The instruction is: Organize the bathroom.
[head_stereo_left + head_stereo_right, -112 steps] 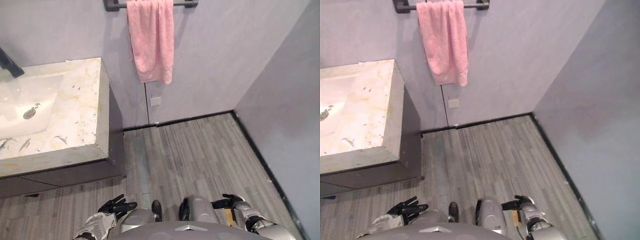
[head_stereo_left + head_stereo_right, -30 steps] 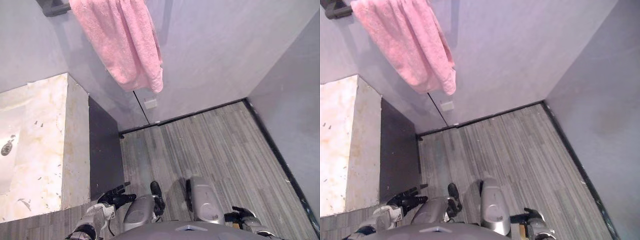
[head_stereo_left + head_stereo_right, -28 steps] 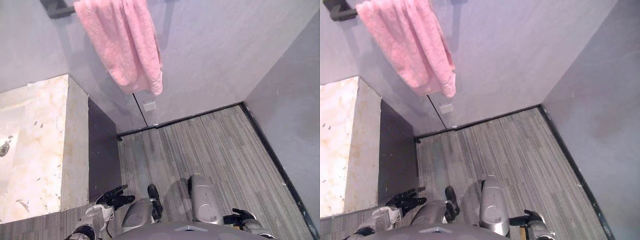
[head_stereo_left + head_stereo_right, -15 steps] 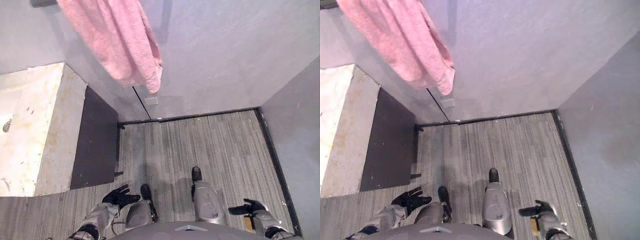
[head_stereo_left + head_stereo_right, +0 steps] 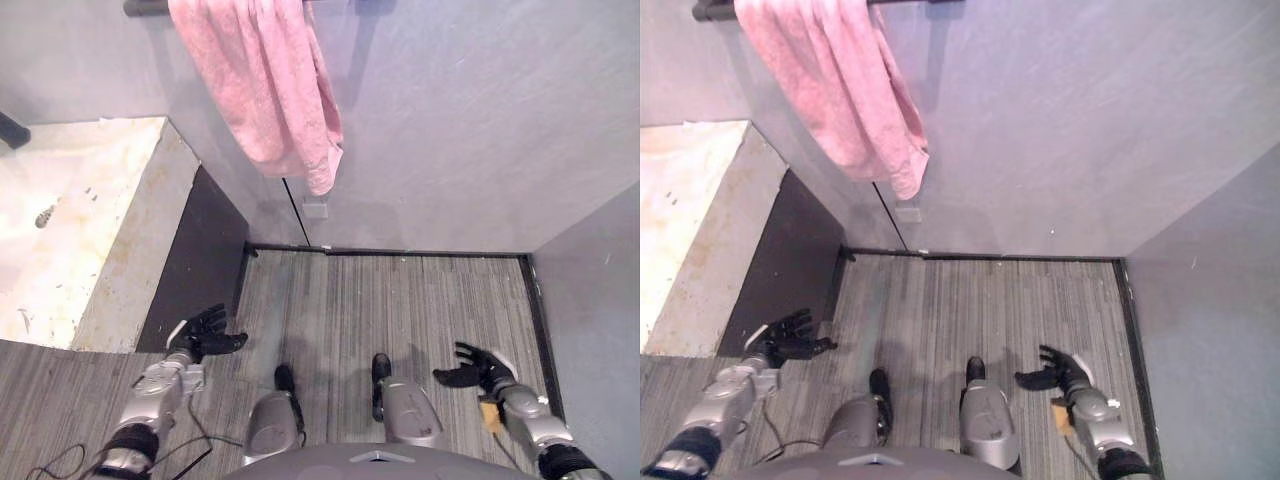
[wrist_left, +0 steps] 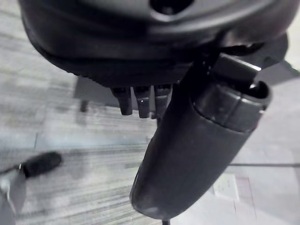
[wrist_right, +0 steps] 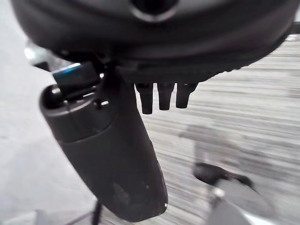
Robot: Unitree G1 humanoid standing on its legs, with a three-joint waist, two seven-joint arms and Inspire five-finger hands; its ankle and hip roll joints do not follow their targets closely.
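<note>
Pink towel (image 5: 268, 85) hangs high above my left hand (image 5: 200, 333), and I see both it and my right hand (image 5: 478, 367) spread, holding nothing.

Even, soft light; the towel (image 5: 265, 85) throws a faint shadow on the wall (image 5: 470, 120); wrist views blur up close.

One pink towel (image 5: 265, 85), one towel bar (image 5: 148, 7), one marble-topped vanity (image 5: 90, 235), one wall socket (image 5: 315, 210)
</note>
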